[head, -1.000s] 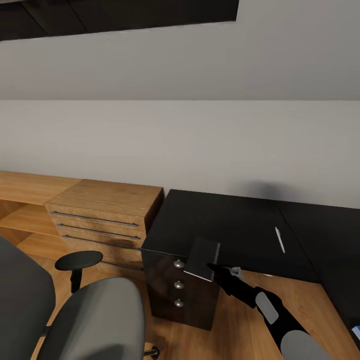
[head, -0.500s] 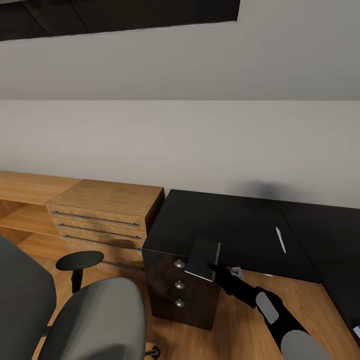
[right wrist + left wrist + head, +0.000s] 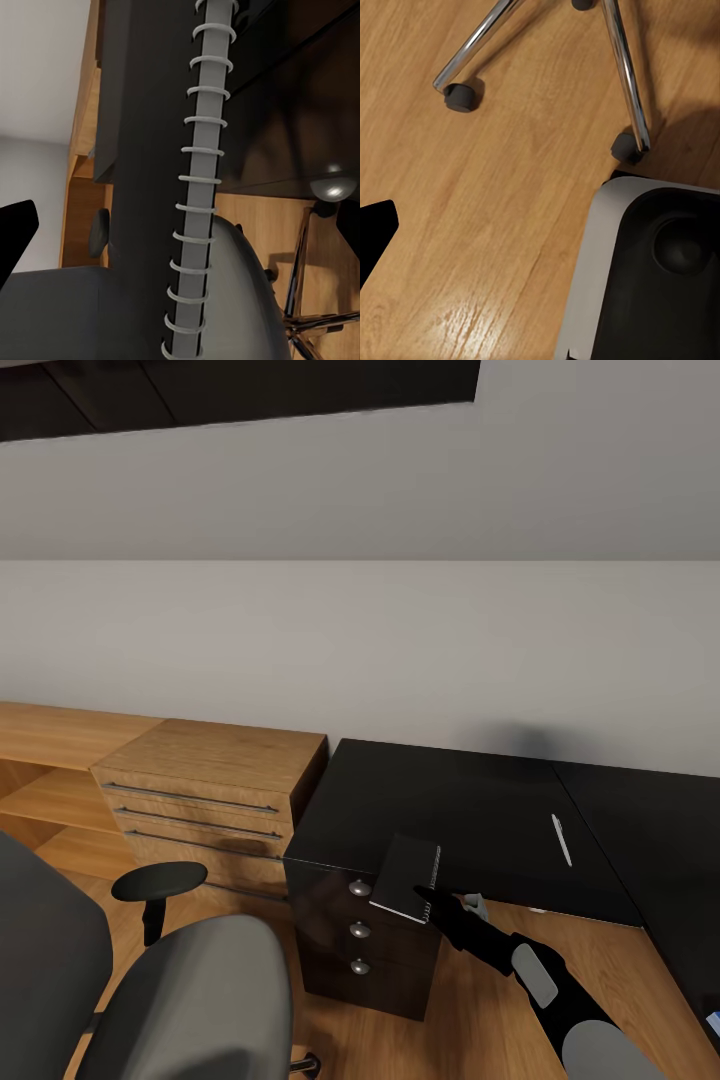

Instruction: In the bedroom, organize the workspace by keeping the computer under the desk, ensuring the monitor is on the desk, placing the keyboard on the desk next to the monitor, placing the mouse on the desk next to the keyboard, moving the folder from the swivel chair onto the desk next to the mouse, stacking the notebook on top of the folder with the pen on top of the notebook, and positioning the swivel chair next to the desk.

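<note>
My right gripper is open around the spiral edge of the black spiral notebook, which is tilted over the front corner of the black desk, above the drawers. The right wrist view looks along the notebook's white spiral. The white pen lies on the desk top, to the right of the notebook. The grey swivel chair fills the lower left, with one black armrest raised. The left wrist view holds a black fingertip over the wood floor, near the chair's chrome legs.
A low light-wood cabinet with drawers stands against the desk's left side. The desk's drawers carry round silver knobs. A sliver of blue shows at the right edge. My own base is beside a chair castor.
The view has drifted by a few pixels. The right gripper is open around the notebook in the same place over the desk's corner.
</note>
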`<state>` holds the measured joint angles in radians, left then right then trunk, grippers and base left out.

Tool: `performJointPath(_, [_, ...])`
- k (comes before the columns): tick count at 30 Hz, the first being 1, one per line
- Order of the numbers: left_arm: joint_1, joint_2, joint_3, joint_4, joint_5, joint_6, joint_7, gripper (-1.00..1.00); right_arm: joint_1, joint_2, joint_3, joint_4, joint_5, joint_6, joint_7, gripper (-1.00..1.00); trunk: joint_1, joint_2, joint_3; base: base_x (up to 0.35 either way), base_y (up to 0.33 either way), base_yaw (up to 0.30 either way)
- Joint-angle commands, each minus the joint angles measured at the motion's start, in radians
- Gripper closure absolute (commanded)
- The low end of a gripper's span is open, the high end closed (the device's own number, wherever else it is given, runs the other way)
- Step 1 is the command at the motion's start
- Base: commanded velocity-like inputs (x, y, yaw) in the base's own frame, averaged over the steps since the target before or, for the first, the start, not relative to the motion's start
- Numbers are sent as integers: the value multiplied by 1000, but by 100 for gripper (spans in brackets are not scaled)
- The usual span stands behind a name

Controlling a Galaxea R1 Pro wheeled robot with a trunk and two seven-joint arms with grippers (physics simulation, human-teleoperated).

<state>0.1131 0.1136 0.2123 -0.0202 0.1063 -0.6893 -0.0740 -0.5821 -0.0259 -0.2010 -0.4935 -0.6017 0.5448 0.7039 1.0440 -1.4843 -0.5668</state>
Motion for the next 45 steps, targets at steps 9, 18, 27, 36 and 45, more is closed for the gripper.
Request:
performJointPath(9, [0, 0, 0, -1, 10, 0, -7, -100, 0, 0, -3, 0, -4, 7, 2, -100, 0, 0, -1, 0, 1, 0])
performJointPath(18, [0, 0, 0, -1, 10, 0, -7, -100, 0, 0, -3, 0, -4, 7, 2, -100, 0, 0, -1, 0, 75, 0])
performJointPath(27, [0, 0, 0, -1, 10, 1, -7, -100, 0, 0, -3, 0, -3, 7, 1, -100, 0, 0, -1, 0, 8, 0])
performJointPath(36, [0, 0, -1, -1, 10, 1, -7, -100, -1, 0, 0, 0, 0, 7, 0, -100, 0, 0, -1, 0, 0, 0])
performJointPath(45, [0, 0, 0, -1, 10, 3, -7, -100, -1, 0, 1, 0, 1, 10, -1, 100, 0, 0, -1, 0, 0, 0])
